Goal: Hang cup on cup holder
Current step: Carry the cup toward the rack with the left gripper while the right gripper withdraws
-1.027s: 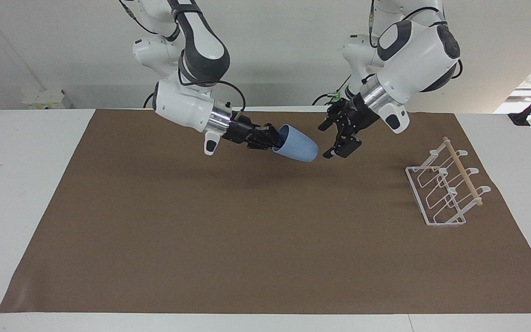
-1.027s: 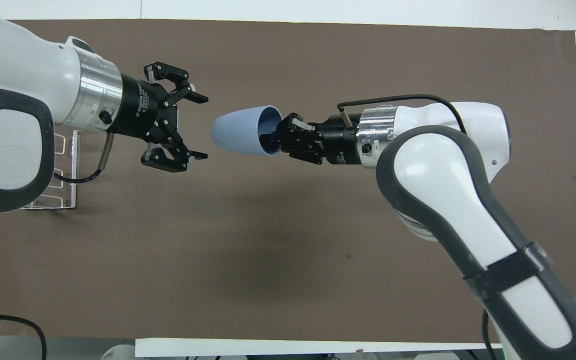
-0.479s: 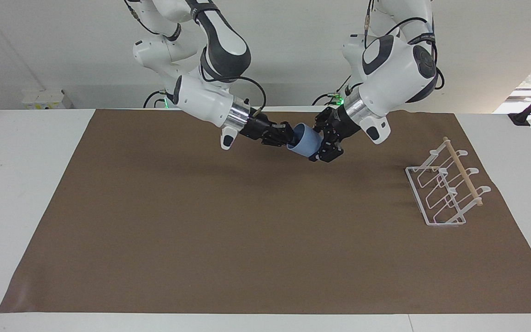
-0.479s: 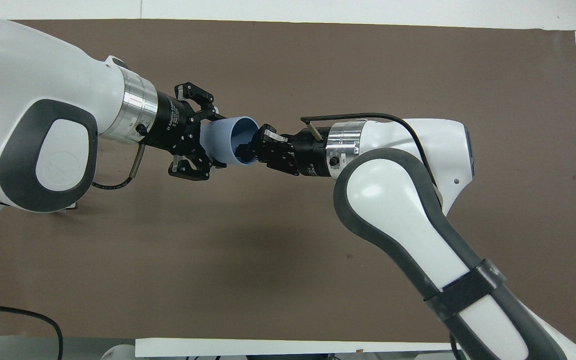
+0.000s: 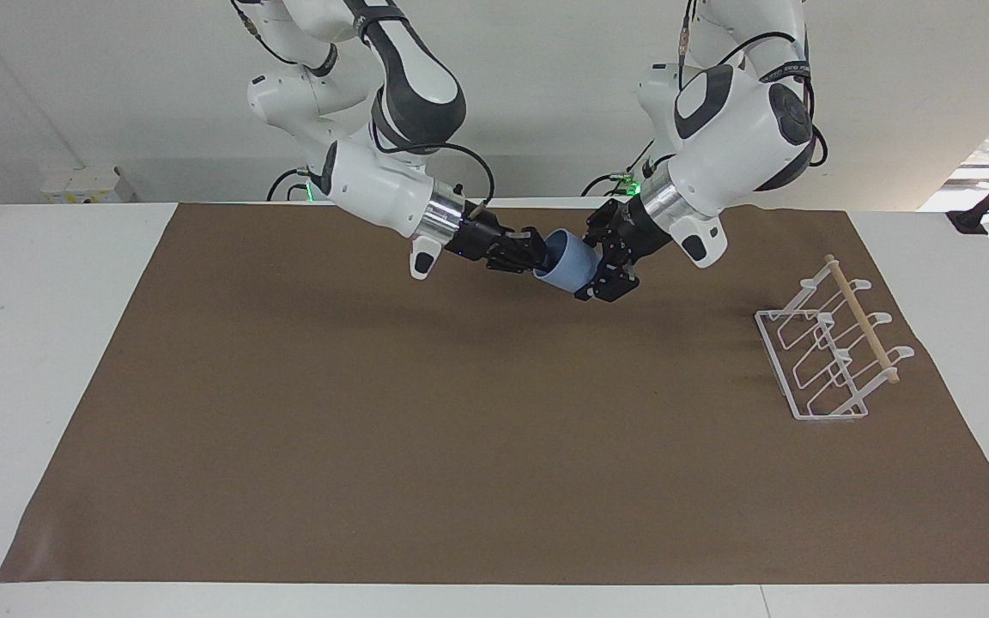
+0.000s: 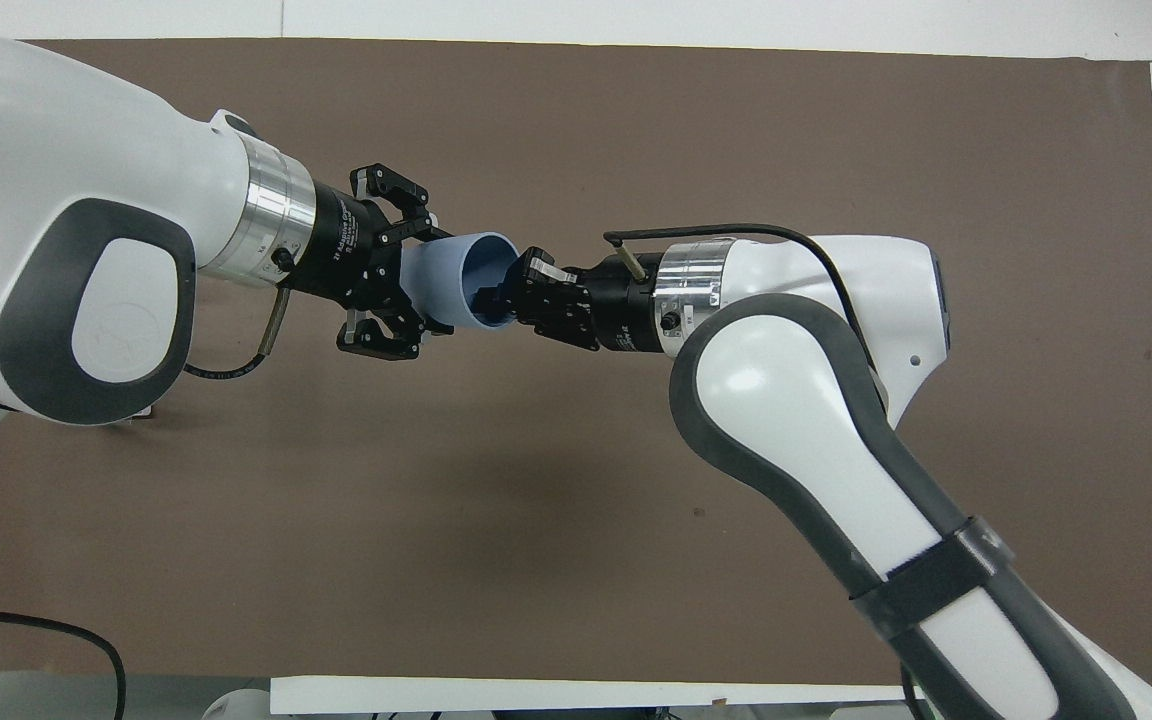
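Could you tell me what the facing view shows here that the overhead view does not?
Only the facing view shows the white wire cup holder, standing toward the left arm's end of the table. Only the overhead view looks into the light blue cup's open mouth, where the right gripper grips the rim. Both show the left gripper open around the cup's base, held over the brown mat.

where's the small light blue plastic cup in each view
Facing view: the small light blue plastic cup is upper centre, in the air between both grippers.
Overhead view: the cup is upper centre, nearer that picture's left edge, rim toward the right gripper.
Shared landmark: the left gripper straddling the cup's base end.
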`<state>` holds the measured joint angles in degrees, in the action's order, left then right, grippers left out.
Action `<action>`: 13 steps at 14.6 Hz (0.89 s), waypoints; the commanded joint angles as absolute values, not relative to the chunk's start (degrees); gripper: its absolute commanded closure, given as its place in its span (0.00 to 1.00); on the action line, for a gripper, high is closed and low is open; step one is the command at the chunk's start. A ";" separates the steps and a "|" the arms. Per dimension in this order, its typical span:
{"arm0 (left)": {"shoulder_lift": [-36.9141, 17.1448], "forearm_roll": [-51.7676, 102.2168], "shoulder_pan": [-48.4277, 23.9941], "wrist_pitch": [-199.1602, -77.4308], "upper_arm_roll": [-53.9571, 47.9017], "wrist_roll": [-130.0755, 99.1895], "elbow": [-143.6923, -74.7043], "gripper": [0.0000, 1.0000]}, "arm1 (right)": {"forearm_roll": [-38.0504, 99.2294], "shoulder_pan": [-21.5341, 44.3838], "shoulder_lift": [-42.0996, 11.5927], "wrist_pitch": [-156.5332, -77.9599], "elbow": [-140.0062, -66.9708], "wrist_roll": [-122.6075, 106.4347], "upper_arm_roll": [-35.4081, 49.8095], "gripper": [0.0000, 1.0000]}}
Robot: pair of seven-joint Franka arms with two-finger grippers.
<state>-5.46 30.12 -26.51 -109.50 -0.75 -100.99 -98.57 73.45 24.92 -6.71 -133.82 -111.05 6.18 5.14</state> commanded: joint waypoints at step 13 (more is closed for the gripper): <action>-12.73 -35.98 -31.46 -79.22 0.35 -104.66 -98.61 1.00 | 16.68 -6.14 3.86 -99.72 -104.27 2.64 4.48 0.01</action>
<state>-9.29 -27.23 -28.45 -85.40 -0.12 -103.36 -99.72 26.06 -4.44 1.91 -105.72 -106.64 3.67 3.74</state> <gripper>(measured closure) 0.207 0.004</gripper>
